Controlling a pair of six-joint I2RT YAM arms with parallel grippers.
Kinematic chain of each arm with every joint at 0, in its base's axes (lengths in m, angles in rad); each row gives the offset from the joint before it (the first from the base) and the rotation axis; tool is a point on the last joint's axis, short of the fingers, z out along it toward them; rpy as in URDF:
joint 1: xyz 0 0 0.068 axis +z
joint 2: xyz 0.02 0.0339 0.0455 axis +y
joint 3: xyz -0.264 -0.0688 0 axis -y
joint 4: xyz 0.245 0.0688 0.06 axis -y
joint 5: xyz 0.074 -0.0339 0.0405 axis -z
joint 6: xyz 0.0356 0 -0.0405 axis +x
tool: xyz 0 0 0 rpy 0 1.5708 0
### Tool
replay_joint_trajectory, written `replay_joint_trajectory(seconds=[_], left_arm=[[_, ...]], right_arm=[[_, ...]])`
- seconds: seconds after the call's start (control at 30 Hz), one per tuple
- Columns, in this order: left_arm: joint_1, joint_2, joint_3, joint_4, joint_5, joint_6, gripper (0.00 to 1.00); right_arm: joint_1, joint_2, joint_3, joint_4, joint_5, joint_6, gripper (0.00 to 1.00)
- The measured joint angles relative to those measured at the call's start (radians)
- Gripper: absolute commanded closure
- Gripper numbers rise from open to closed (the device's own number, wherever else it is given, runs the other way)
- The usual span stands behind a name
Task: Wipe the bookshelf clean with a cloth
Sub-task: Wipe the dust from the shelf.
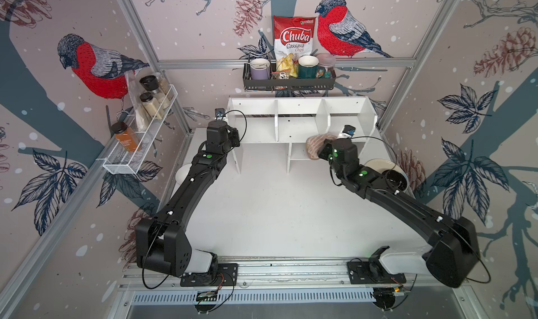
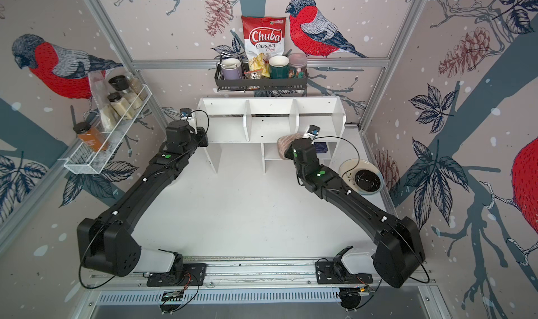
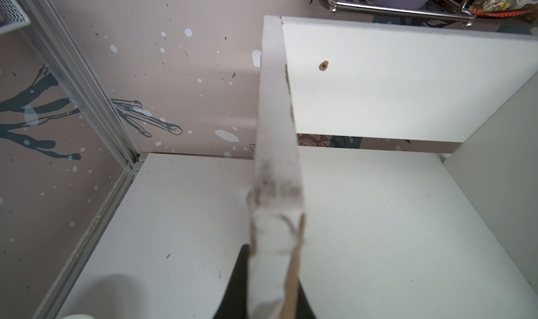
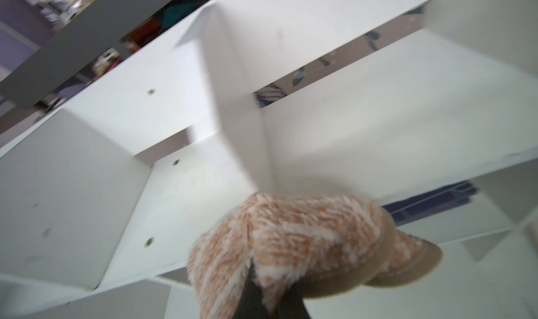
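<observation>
Bookshelf: wiping judged part done; smudges showed on its left end panel, clamped by left gripper. Cloth: pinched in closed right gripper, at right divider's front.

Both arms rise from near bases, elbows pushed outward, forearms reaching to the far side. The left arm stretches far-left, and the left pincer is nipped on the left end panel of the bookshelf (fingers barely apart). The right arm angles far and inward, wrist rolled. The right pincer is clamped tight on the cloth.
</observation>
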Motion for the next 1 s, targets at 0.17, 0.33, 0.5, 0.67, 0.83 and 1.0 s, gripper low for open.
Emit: replay_joint_trajectory(seconds=[0.17,0.33,0.5,0.67,0.83,1.0], left_arm=[[0.0,0.0,0.0,0.0,0.0,0.0,1.0],[0.0,0.001,0.0,0.001,0.0,0.002,1.0],[0.0,0.0,-0.002,0.002,0.0,0.005,1.0],[0.0,0.0,-0.003,0.005,0.0,0.007,1.0],[0.0,-0.002,-0.005,0.006,0.0,0.007,1.0],[0.0,-0.003,-0.005,0.007,0.0,0.007,1.0]], right_arm=[[-0.272,-0.119,-0.09,-0.05,-0.029,0.009,1.0],[-0.472,-0.082,-0.156,-0.057,-0.146,0.032,1.0],[-0.507,0.05,-0.192,-0.051,-0.269,0.032,1.0],[-0.475,0.089,-0.228,-0.008,-0.303,0.032,1.0],[-0.408,0.04,-0.238,-0.011,-0.307,0.032,1.0],[-0.388,-0.109,-0.168,-0.057,-0.248,0.031,1.0]])
